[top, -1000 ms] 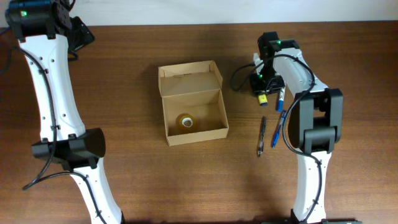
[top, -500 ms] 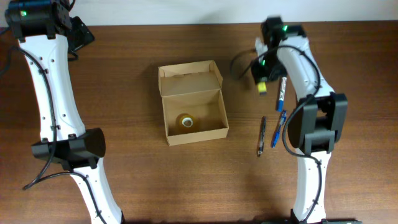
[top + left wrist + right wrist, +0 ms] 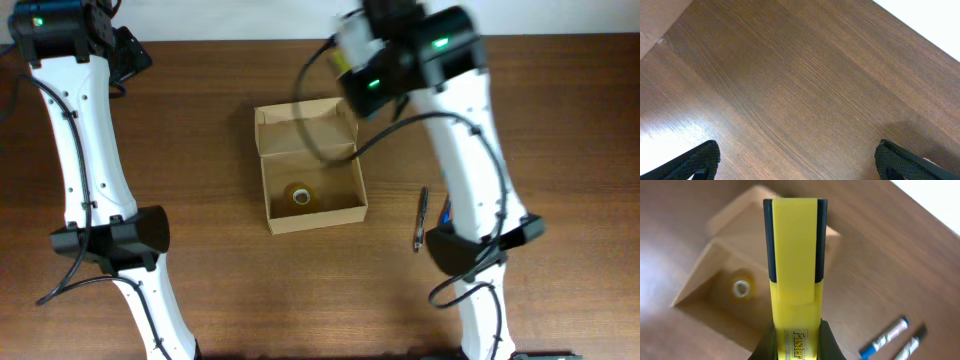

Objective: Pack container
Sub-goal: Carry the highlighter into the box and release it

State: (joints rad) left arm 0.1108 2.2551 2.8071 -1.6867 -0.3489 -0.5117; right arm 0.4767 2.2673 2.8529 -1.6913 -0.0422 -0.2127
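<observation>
The container (image 3: 316,218) sat open near the middle of the tabletop (image 3: 200,120), flap raised toward the far edge, with a roll of tape (image 3: 297,194) already inside. On the right arm (image 3: 468,130) the jaws were clamped on a yellow highlighter (image 3: 795,255), held above the box and not yet released. Toward the right edge lay a black pen (image 3: 421,220) and a blue pen (image 3: 885,336), seemingly unpacked. The left arm (image 3: 85,150), by the far-left corner, had its jaws spread and empty.
</observation>
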